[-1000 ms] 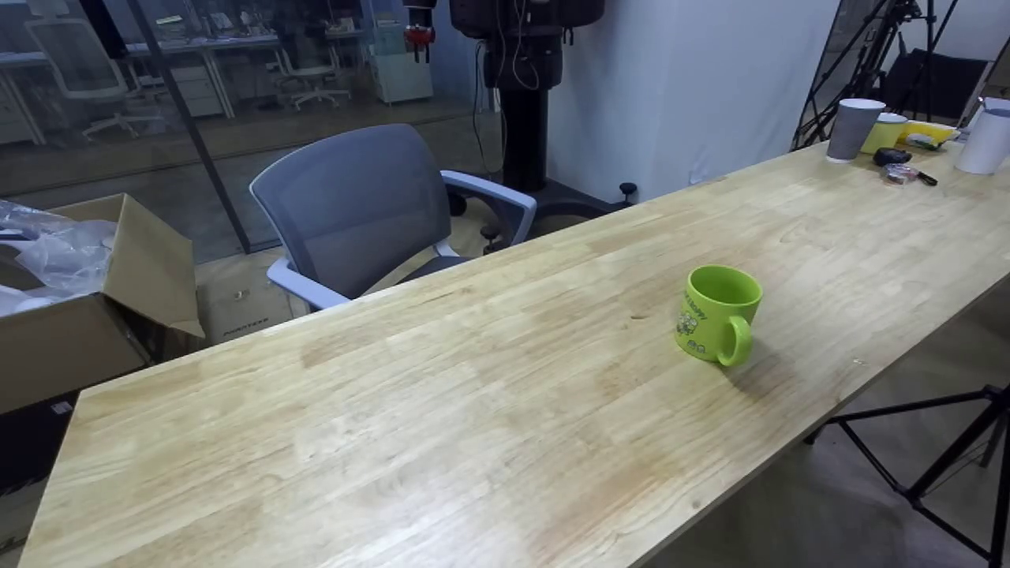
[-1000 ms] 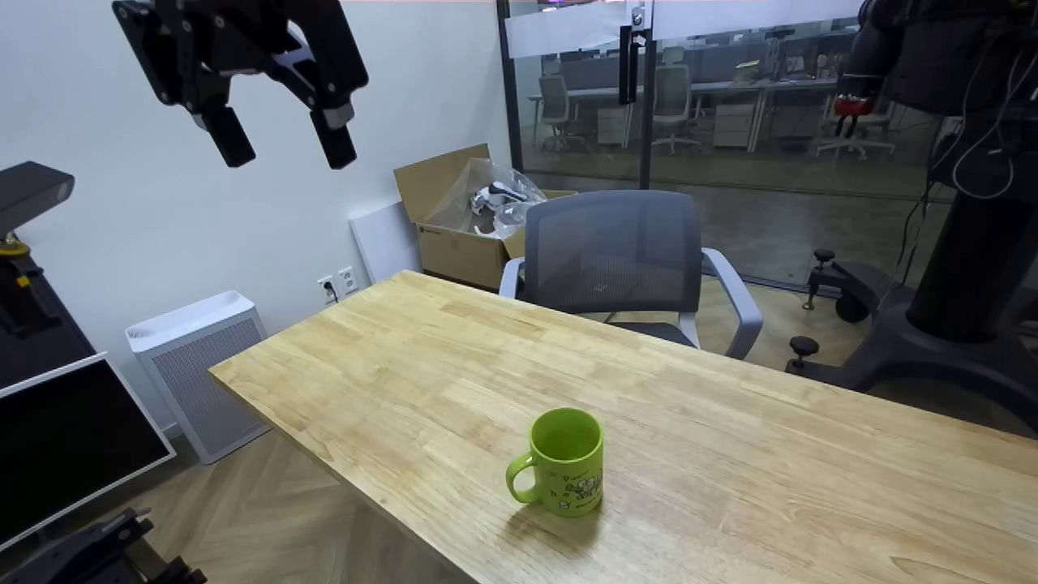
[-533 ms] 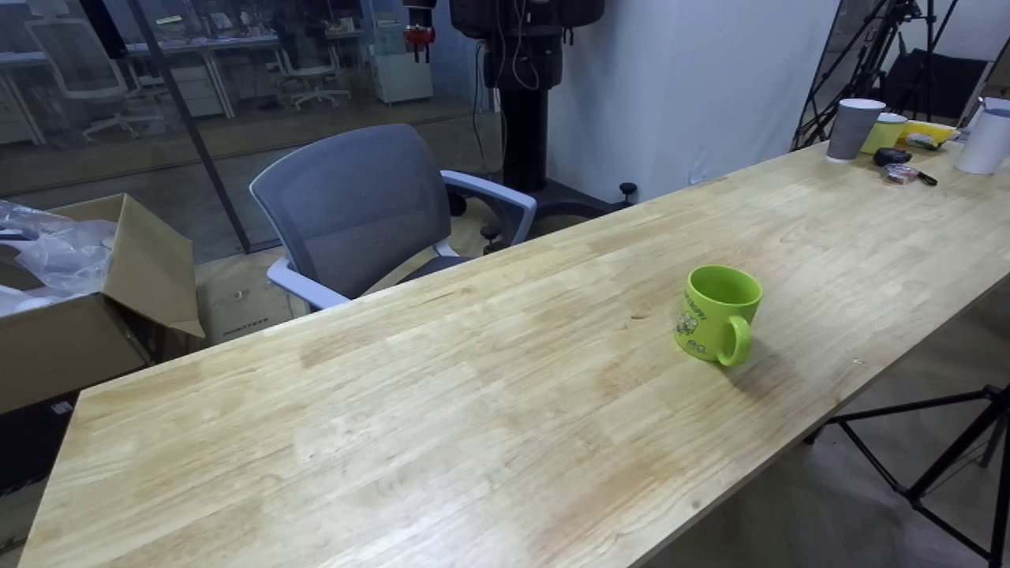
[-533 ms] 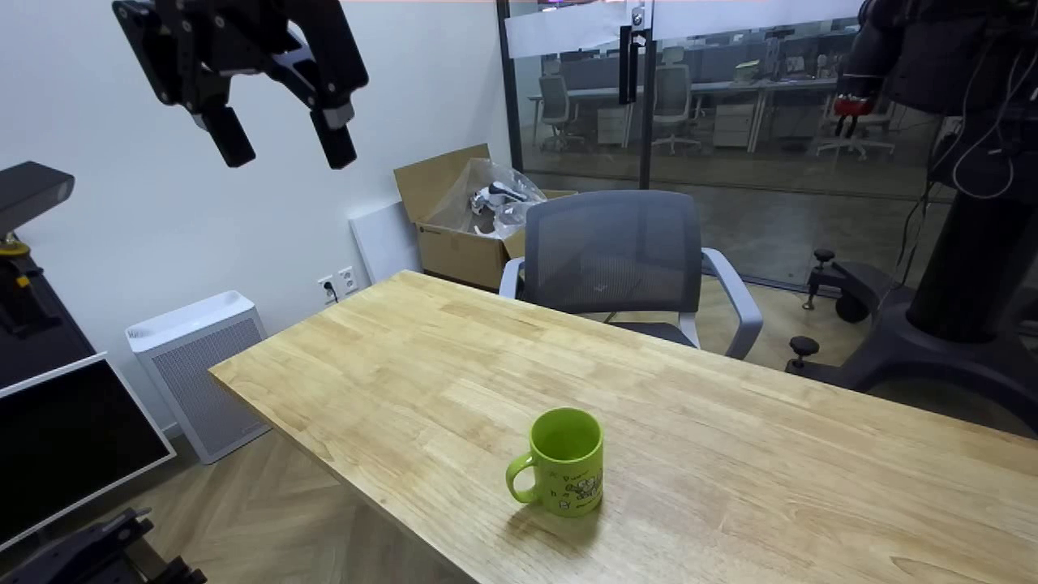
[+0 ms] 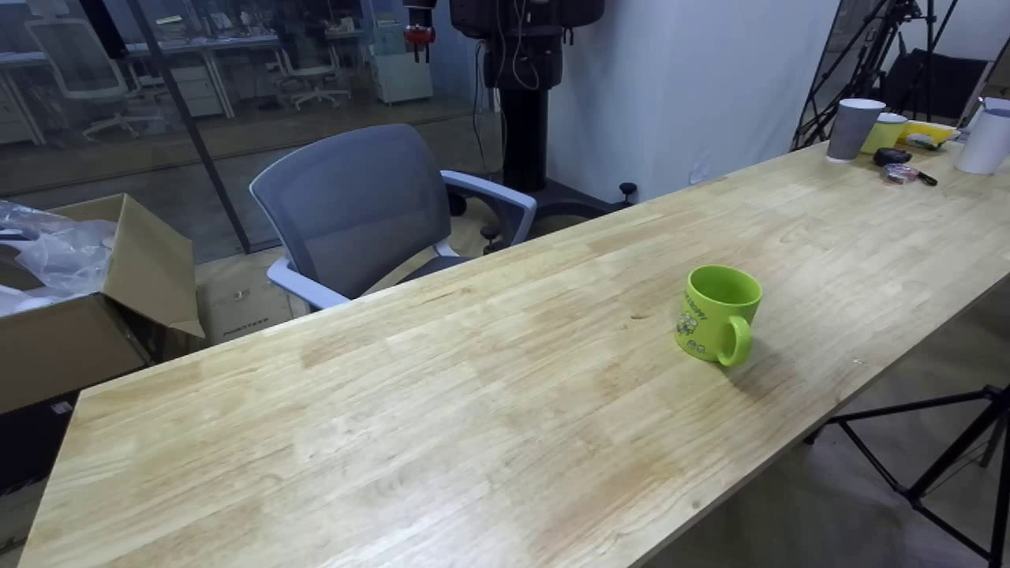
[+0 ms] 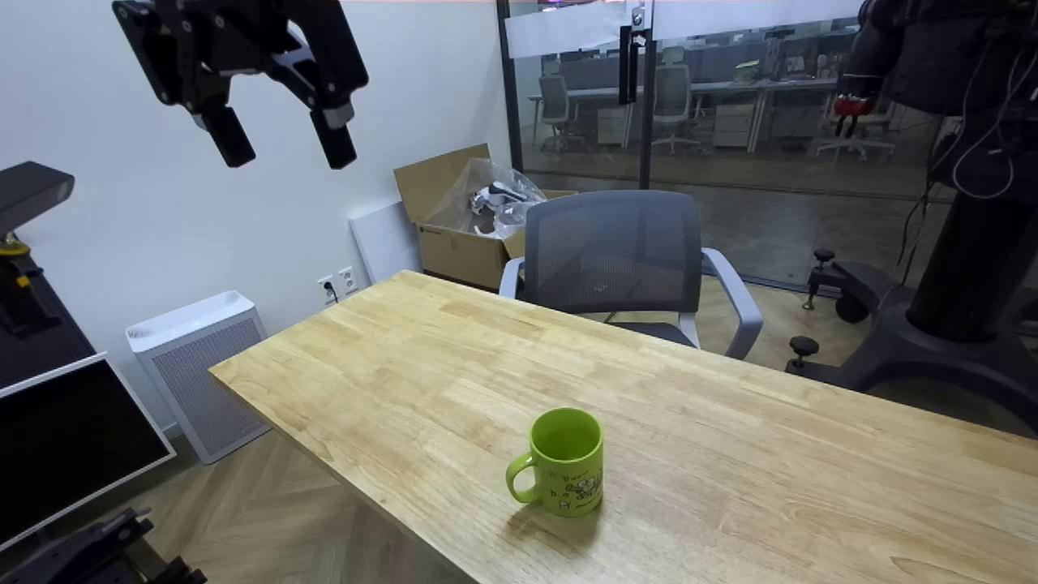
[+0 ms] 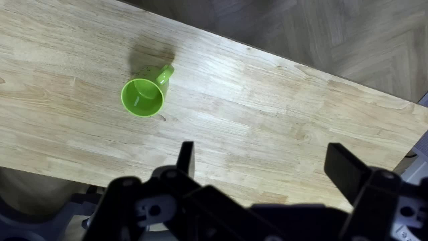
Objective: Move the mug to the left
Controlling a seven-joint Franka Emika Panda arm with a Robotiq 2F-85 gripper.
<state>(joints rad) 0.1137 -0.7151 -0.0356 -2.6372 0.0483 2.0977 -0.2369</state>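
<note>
The lime-green mug (image 5: 714,323) stands upright on the wooden table (image 5: 442,402), with dark printed drawings on its side and a loop handle. In an exterior view the mug (image 6: 572,470) has its handle to the left, towards the near edge. In the wrist view the mug (image 7: 143,95) is at upper left, seen from above, and looks empty inside. My gripper (image 6: 289,158) hangs high above the table, apart from the mug, with fingers spread and nothing between them. In the wrist view the gripper (image 7: 260,145) is open, with bare table behind its fingers.
A grey cup (image 5: 854,130), a yellow-green cup (image 5: 884,134), a yellow bowl (image 5: 931,132), a white container (image 5: 985,140) and small dark items stand at the table's far end. A grey office chair (image 6: 612,251) stands against the table's long side. A cardboard box (image 6: 462,251) is beyond.
</note>
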